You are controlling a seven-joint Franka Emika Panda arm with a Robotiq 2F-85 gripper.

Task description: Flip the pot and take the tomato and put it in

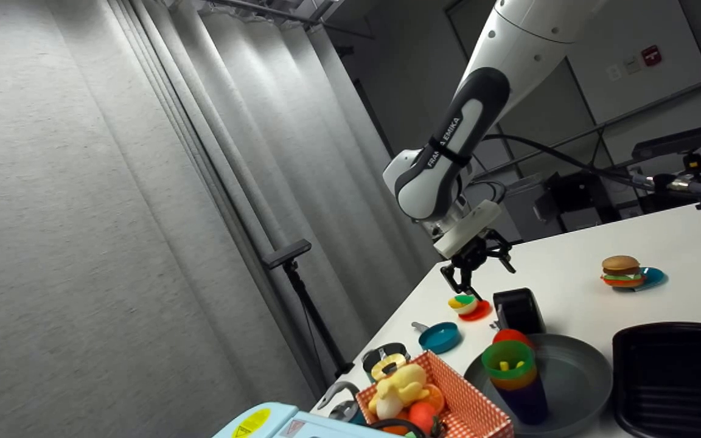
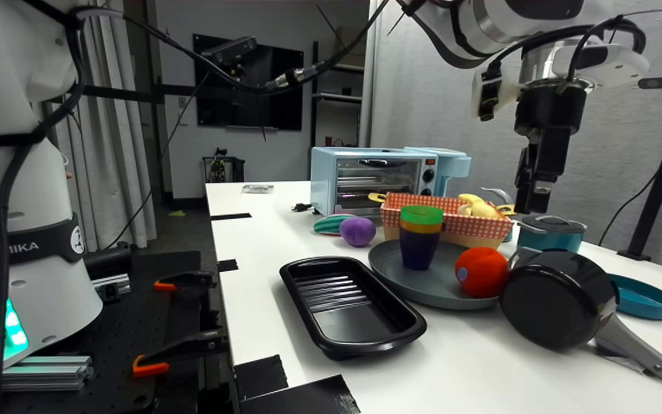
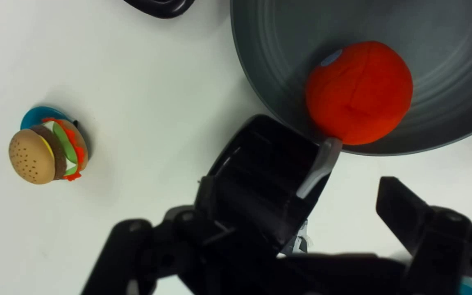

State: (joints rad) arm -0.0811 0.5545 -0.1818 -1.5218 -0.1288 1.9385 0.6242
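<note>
In an exterior view, the gripper hangs above the white worktop, its jaws spread apart, with the black pot below them. The tomato shows as a red curve behind the stacked cups, which stand on a grey plate. A burger sits well apart, by a blue piece. A blue pan lies near a checked basket of toy food.

In an exterior view, the pot lies tipped on its side, a round black face turned to the camera and its grey handle slanting down to the worktop. The tomato rests on the plate, at the rim just beside the pot. A black tray lies near the plate. A light blue oven stands beyond the basket, with a purple fruit and a watermelon slice in front. From here the gap between the jaws cannot be judged.

In the wrist view, the jaws are wide apart: one covers part of the pot, the other stands away to the right, with worktop showing between. A short grey piece on the pot meets the tomato's edge; whether they touch cannot be told.
</note>
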